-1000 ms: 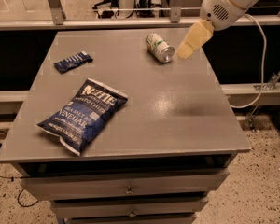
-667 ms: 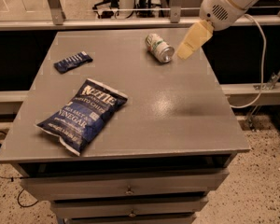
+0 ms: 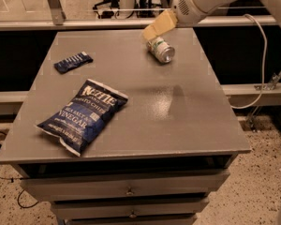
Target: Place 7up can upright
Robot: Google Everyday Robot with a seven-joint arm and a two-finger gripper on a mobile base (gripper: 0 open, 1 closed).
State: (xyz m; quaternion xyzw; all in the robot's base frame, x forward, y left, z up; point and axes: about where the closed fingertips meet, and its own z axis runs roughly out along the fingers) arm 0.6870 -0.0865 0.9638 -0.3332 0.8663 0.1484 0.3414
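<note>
End effector (image 3: 151, 31) of mine hangs just above the toppled 7up can (image 3: 162, 51), covering its far end; how wide it stands I cannot tell.

— What's lying on the grey table (image 3: 178, 107)?
— A blue chip bag (image 3: 82, 115) lies flat at lower left, and a small dark wrapper (image 3: 73, 62) sits well apart at upper left (label unreadable). Drawers (image 3: 129, 191) run beneath. The gripper (image 3: 151, 33) hangs at upper centre.

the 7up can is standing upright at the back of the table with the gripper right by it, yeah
No: the camera view shows the 7up can lying on its side, not upright. It is at the back of the table with the gripper right by it.
</note>
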